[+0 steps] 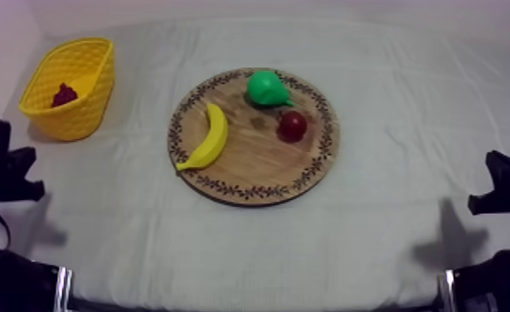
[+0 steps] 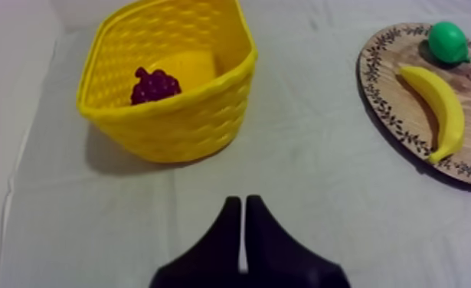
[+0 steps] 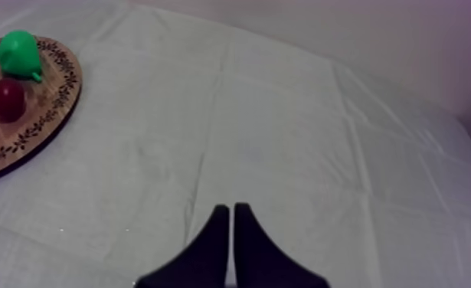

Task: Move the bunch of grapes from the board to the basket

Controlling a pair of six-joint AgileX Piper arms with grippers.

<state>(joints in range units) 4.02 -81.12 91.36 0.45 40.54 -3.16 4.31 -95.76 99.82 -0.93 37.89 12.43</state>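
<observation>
The left hand (image 2: 243,201) has its two fingers pressed together into a narrow wedge, with nothing between them. It hangs low over the bare worktop (image 2: 307,191), a little in front of the basket (image 2: 169,122). The right hand (image 3: 230,207) is in the same state, with fingers together and holding nothing. It is over bare cloth, well apart from the board (image 3: 31,142).

The grapes (image 2: 155,84) lie inside the basket, down below its rim. On the board I see the banana (image 1: 208,139), the pear (image 1: 266,87) and the small red fruit (image 1: 292,126), and no grapes among them.

From this I judge that the placing is done, and the step in hand is only to rest. To do it well, both hands should be held shut and low, each at its own side. The left hand is the nearer one to the basket, so any move of it should go away from the basket. The basket looks light, and I think a knock could slide or tip it. The grapes sit fully inside, so a second grasp seems not needed.
</observation>
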